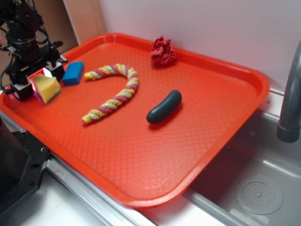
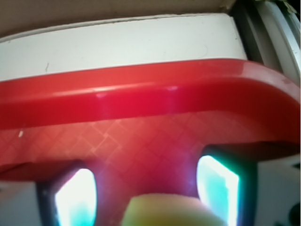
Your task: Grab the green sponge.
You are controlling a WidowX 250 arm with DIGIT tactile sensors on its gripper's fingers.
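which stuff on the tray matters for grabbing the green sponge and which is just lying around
For the job: green sponge, gripper straddling it.

Lying about: blue block, striped rope, dark green sausage-shaped object, red crumpled cloth, all on the orange tray.

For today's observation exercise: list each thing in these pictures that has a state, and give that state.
gripper: fingers either side of the sponge, grip unclear
green sponge: on tray, between the fingers
blue block: lying flat, free
rope: curved, lying loose
dark green object: lying free
red cloth: crumpled
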